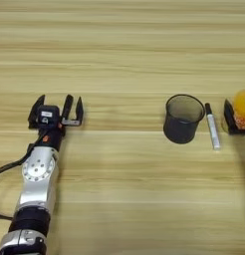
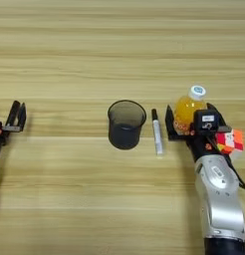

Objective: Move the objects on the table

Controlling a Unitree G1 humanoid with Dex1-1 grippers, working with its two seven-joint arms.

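The left gripper (image 1: 59, 110) rests with jaws apart, and the right gripper's (image 2: 190, 121) jaws bracket something.

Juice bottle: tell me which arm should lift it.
Right. The right gripper already has its fingers around the juice bottle, while the left gripper sits open far across the table.

The left silver metal robot arm (image 1: 37, 182) is a shiny tube with a round disc part that has small screw holes in a ring. A thin black cable runs beside it. Lower down it has a black ring. At its tip is the left black two-fingered gripper (image 1: 56, 110) with a small white label. The right silver metal robot arm (image 2: 219, 199) looks alike, and the right black two-fingered gripper (image 2: 190, 122) also has a white label, with red and orange bits beside it.
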